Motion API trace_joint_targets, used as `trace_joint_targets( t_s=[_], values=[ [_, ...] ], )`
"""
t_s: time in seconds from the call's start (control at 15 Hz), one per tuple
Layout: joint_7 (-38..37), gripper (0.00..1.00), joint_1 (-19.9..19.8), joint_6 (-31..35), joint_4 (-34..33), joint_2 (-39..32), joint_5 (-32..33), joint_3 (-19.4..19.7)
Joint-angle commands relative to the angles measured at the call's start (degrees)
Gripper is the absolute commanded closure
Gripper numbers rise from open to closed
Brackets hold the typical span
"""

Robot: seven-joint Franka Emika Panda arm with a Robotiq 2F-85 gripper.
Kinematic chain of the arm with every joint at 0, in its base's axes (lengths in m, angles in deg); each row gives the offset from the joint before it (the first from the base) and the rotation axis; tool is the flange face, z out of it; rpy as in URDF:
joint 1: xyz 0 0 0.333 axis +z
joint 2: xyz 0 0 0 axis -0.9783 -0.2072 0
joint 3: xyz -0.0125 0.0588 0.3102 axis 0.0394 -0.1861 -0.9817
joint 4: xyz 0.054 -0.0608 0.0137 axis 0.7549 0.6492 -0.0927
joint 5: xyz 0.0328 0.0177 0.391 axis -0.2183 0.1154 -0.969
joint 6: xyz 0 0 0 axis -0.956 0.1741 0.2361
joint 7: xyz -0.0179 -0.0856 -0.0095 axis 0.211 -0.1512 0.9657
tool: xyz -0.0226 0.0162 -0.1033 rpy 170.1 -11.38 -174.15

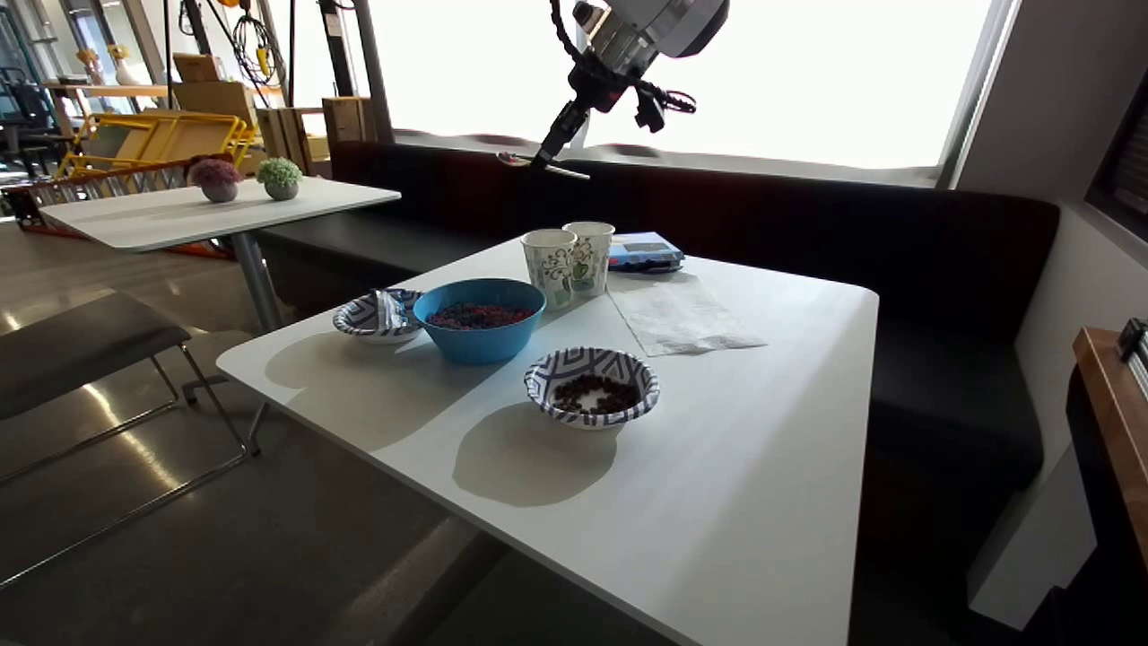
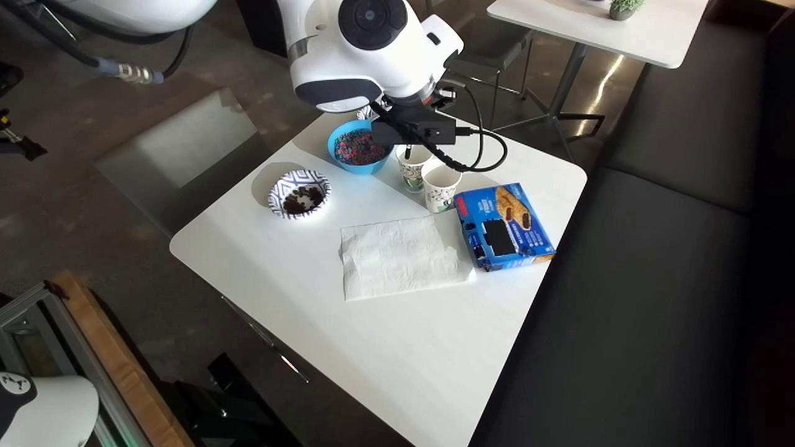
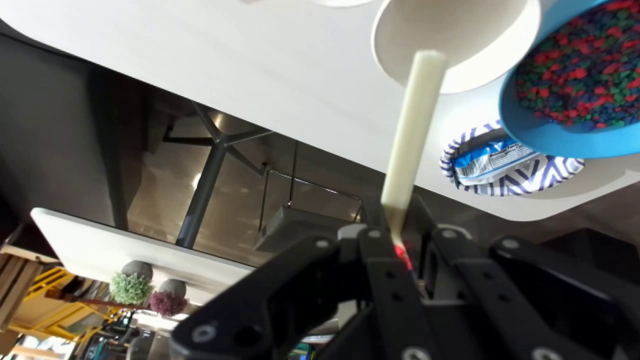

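Claw: clamped mid-length around pale spoon-like utensil, held above table. Gripped crosswise, probably to keep both ends free. Located within claw's grip, with pale handle out one side, scoop-like end out opposite; contents: cannot tell. Lower down: paper cups, upright, side by side. Just beside: blue bowl, apparently deep enough to hold loose coloured pieces together. Farther off: patterned bowl with dark pieces, probably set apart to avoid mixing.
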Motion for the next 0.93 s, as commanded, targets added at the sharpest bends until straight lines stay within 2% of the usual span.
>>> trace_joint_targets(
  t_s=[0.0, 0.53, 0.87],
  values=[
    [-2.6, 0.96, 0.2, 0.5, -0.9, -1.2, -1.2, 0.2],
    [-7.5, 0.96, 0.5, -0.3, -0.4, -1.1, -0.7, 1.2],
    [-12.0, 0.96, 4.6, -3.8, 0.1, 0.8, 2.1, 6.8]
  ],
)
